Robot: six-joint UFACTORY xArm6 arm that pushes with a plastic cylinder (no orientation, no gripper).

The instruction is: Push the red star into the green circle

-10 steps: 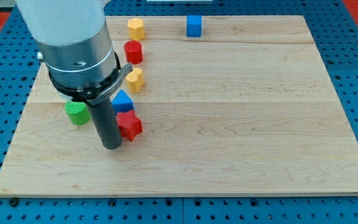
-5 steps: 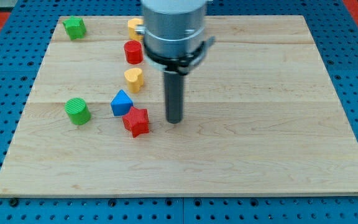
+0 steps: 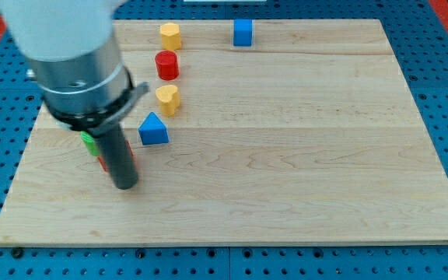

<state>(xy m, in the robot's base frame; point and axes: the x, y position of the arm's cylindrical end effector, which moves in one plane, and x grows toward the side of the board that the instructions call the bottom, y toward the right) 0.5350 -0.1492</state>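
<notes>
My tip [image 3: 124, 185] rests on the board at the view's lower left, below the arm's big grey body. The red star [image 3: 131, 152] is almost wholly hidden behind the rod; only thin red slivers show on either side of it. The green circle [image 3: 89, 141] is also mostly hidden, with a small green edge showing just left of the rod. The star and the circle look close together, but I cannot tell whether they touch. The tip stands just below both of them in the view.
A blue triangle [image 3: 153, 129] sits right of the rod. Above it stand a yellow heart [image 3: 167, 99], a red cylinder [image 3: 166, 64] and a yellow hexagon [image 3: 169, 35]. A blue cube [image 3: 243, 32] is at the top edge. The wooden board [image 3: 302, 155] lies on a blue pegboard.
The arm has swung from the board's middle to the left. The red star has moved left from beside the blue triangle to next to the green circle, behind the rod.
</notes>
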